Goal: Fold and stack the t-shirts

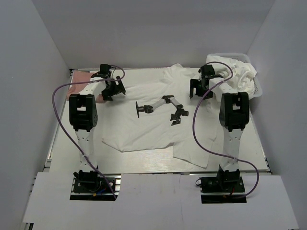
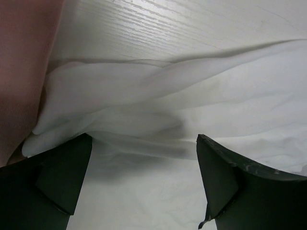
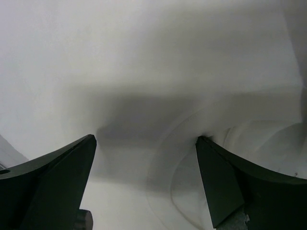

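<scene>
A white t-shirt (image 1: 148, 127) lies spread on the table, wrinkled, with one sleeve toward the front right. My left gripper (image 1: 113, 89) is open over the shirt's left back edge. In the left wrist view the open gripper (image 2: 143, 139) has bunched white folds (image 2: 158, 103) between the jaws. My right gripper (image 1: 195, 89) is open over the shirt's right back part. In the right wrist view it (image 3: 145, 140) hangs just above white cloth (image 3: 144, 72) with a curved seam. Neither holds anything.
A folded pink shirt (image 1: 82, 82) lies at the back left, beside the left gripper, and shows in the left wrist view (image 2: 19, 62). A white basket (image 1: 257, 85) heaped with white shirts stands at the back right. A black and grey jointed object (image 1: 163, 108) lies on the shirt's middle.
</scene>
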Robot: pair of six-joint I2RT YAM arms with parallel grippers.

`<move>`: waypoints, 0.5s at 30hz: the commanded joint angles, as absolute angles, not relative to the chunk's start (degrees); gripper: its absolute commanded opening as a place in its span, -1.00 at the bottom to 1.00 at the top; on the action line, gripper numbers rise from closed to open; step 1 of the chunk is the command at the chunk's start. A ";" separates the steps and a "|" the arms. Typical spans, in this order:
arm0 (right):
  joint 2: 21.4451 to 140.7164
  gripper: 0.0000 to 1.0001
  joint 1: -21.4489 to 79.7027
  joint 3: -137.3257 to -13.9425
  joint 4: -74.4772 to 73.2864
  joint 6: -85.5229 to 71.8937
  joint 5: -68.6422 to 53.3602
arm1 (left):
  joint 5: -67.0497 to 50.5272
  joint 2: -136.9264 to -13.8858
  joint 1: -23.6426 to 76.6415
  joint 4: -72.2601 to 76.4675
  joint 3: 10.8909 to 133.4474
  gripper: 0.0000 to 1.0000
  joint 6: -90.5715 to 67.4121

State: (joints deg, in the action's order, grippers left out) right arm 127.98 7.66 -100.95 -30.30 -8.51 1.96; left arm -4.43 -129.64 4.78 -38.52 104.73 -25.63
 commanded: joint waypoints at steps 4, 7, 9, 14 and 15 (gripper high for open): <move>118.22 0.80 10.89 -98.44 -28.92 -0.27 -2.72 | -8.96 -121.74 7.20 -39.81 103.89 1.00 -23.38; 112.77 0.80 13.62 -96.16 -27.95 1.14 -2.90 | -8.18 -116.30 8.69 -41.83 101.70 1.00 -23.99; 108.73 0.80 15.37 -95.11 -28.04 -1.39 -3.25 | -5.56 -108.66 9.49 -41.84 96.09 1.00 -25.22; 92.96 0.80 17.49 -79.30 -16.56 -11.83 -4.83 | 2.37 -91.78 10.02 -43.68 75.65 1.00 -35.49; 91.07 0.80 17.84 -74.58 -15.39 -12.91 -4.40 | 2.37 -86.89 10.02 -43.68 72.72 1.00 -36.03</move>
State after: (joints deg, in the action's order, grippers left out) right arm 97.51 18.20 -82.70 -21.28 -6.57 -3.46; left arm -2.39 -97.06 10.85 -41.32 80.51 -30.24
